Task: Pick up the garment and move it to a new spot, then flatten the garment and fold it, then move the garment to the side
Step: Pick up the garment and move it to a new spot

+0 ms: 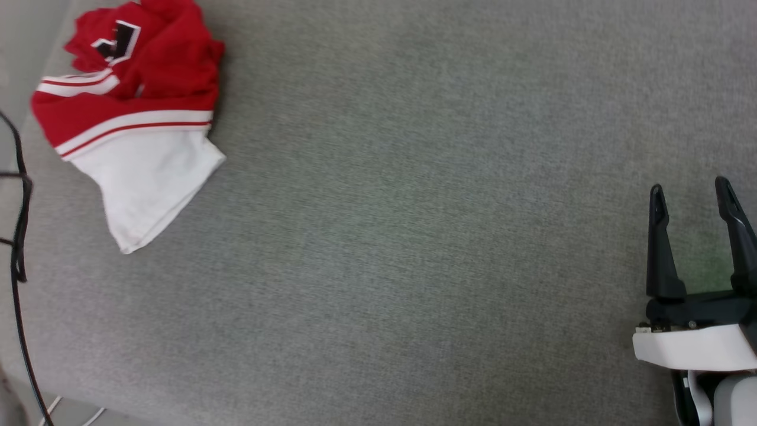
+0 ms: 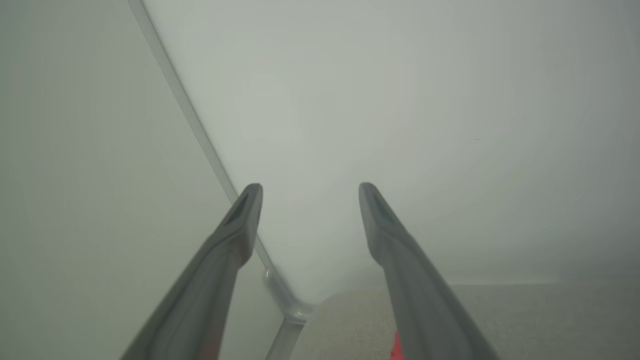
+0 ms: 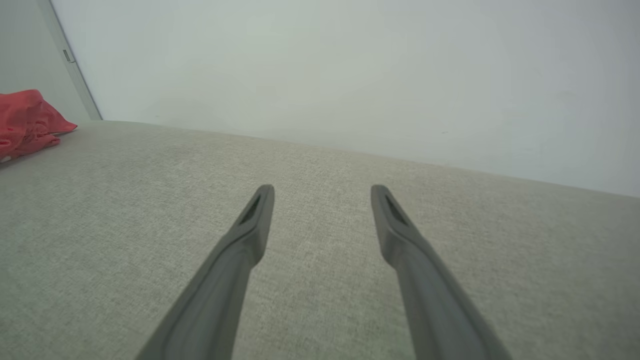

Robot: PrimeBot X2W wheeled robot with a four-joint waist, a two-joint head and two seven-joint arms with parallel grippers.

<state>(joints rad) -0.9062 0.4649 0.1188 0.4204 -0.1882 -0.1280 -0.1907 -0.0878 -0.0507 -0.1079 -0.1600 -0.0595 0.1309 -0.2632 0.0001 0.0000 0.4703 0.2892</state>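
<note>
Garment (image 1: 133,100) is bunched up, not flat. Its top is cut off by the head view's upper edge, and the black-and-white lettering is crumpled into the folds, so can't read it. White part hangs toward the near side w/ red and white stripe trim above it.

Right end effector (image 1: 689,186) is partly cut off by the head view's right edge, its wrist too. Fingers spread apart, nothing between them, tips over bare bench (image 1: 414,207). Garment lies on the bench well apart from the right end effector, far to its left and further from the robot, no contact. In the right wrist view it's a red lump at the far left edge, mostly out of frame.

Left wrist view is hazy, mostly pale wall (image 2: 450,125). Left end effector (image 2: 310,187) has fingers wide apart, gripping nothing. A red sliver shows by one finger at the bottom edge, prob. the garment, rest hidden, so can't tell how close it is.

Black cable (image 1: 20,236) hangs even further left of the right end effector than the garment, off the bench edge.
</note>
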